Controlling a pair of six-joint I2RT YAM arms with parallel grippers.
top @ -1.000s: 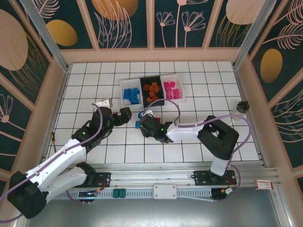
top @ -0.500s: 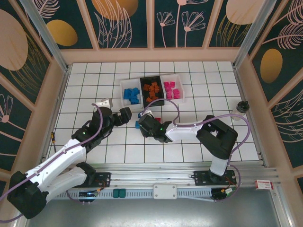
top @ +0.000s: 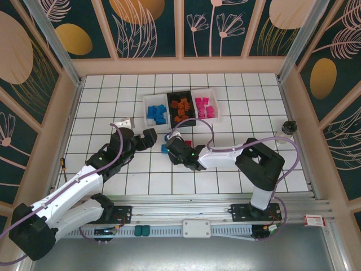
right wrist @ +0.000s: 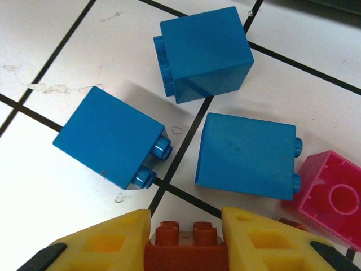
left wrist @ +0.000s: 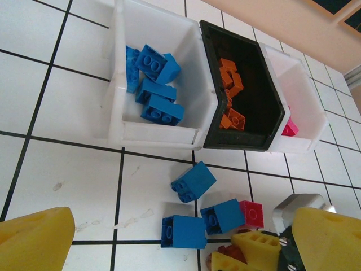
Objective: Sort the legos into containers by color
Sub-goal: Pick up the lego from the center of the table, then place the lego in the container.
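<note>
Moved: the right gripper has clenched on the orange-brown brick, low over the table.
Left gripper: spread wide, empty.
Risk: the pinch looks shallow, so the brick may slip before reaching the black bin, or knock the nearest blue brick.

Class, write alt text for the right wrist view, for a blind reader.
The right hand pinches an orange-brown brick between yellow fingers. Beyond it, three blue bricks and one pink brick lie on white tiles.

Smooth plastic legos, glossy white tile table, smooth plastic containers
</note>
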